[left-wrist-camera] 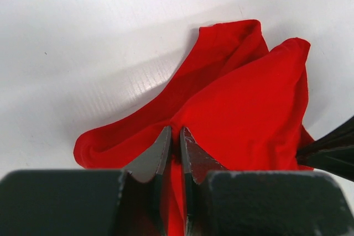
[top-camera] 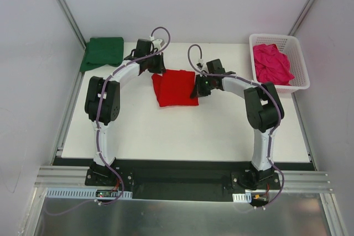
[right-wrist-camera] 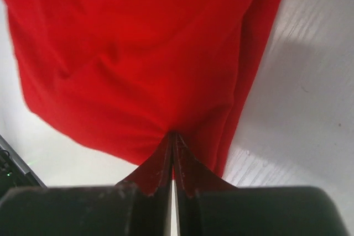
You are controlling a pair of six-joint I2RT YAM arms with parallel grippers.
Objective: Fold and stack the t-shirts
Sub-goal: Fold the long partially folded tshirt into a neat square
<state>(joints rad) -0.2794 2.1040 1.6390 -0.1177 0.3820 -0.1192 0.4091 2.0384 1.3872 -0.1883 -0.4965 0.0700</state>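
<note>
Left claw [left-wrist-camera: 176, 132] pinched on bunched fold of bright red soft cloth t-shirt [left-wrist-camera: 238, 109], jaws almost together. Right claw [right-wrist-camera: 172, 136] clamped tight on opposite edge of same shirt. Red shirt partly folded, lying mid-way between arms on white counter [top-camera: 182, 131]. Dark green folded t-shirt [top-camera: 103, 52] at far left corner. Magenta-pink crumpled t-shirt [top-camera: 271, 63] in white plastic lattice basket [top-camera: 287, 88], far right. Cloth likely light and limp, prone to sag and bunch; best gripped at corners or hems, both sides together.
</note>
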